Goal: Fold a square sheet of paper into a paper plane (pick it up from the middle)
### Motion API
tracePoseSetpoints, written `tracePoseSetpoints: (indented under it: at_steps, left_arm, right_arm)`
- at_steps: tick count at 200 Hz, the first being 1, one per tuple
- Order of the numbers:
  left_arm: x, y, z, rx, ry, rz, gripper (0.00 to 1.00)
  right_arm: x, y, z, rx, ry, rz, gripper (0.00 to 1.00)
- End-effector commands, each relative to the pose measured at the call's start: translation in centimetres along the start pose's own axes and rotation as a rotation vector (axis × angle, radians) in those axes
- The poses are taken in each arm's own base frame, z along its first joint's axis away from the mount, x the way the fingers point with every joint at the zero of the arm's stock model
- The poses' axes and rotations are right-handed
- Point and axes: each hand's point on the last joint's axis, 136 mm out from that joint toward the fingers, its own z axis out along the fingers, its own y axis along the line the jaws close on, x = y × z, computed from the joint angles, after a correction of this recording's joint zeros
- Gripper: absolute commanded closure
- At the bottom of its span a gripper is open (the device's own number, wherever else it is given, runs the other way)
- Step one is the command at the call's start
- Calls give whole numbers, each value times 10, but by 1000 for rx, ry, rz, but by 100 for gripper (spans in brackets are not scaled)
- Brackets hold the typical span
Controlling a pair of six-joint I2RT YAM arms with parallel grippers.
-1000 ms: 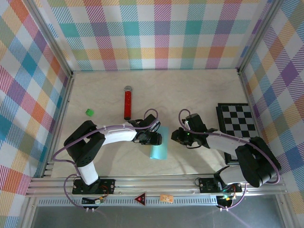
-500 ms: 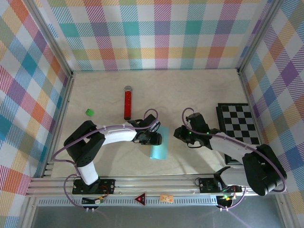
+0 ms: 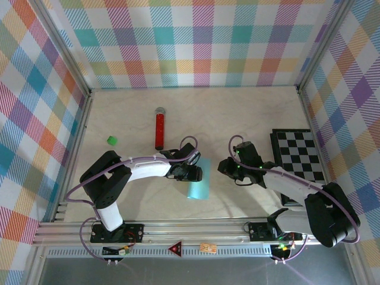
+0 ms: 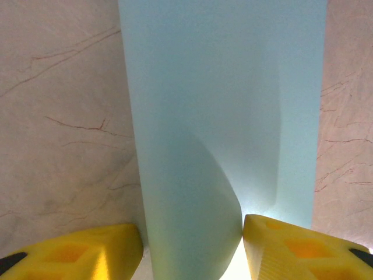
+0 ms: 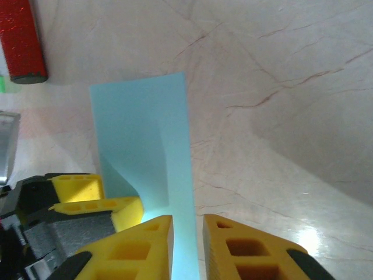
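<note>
The square sheet of paper [image 3: 200, 189] is light cyan and lies on the table between the two arms, doubled into a narrow strip. My left gripper [image 3: 195, 173] sits at its left side. In the left wrist view the paper [image 4: 221, 105] curls up into a loop between my yellow fingers, touching both, but the left gripper [image 4: 192, 233] is still part open around that loop. My right gripper [image 3: 222, 169] is at the strip's right edge. In the right wrist view its jaws [image 5: 187, 224] stand a narrow gap apart, with the paper's edge [image 5: 140, 122] running through the gap.
A red glittery tube [image 3: 159, 129] lies behind the left arm, and a small green cube [image 3: 111, 141] lies to its left. The black-and-white checkered board [image 3: 300, 155] rests at the right wall under the right arm. Checked walls enclose the table.
The right arm's rear links have shifted slightly, while its gripper stays at the paper's right edge. The left arm and the paper have not moved.
</note>
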Motion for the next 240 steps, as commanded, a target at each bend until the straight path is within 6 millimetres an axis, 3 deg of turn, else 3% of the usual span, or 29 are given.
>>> tracePoseSetpoints:
  at_steps: [1,109,158,240]
  left_arm:
    - [42,71,45,-238,112,8,45]
    - [44,71,48,-242,117,10,45]
    - [44,71,50,-241,122,8,45]
    - [46,70,52,-239,127,9,45]
  right_arm:
    - [5,13,6,-84,45,-17,81]
    - [22,32,44,-146,199,1,100]
    - [31,31,61,-120,244,3,100]
    - [42,30,68,-117,282,-12,100]
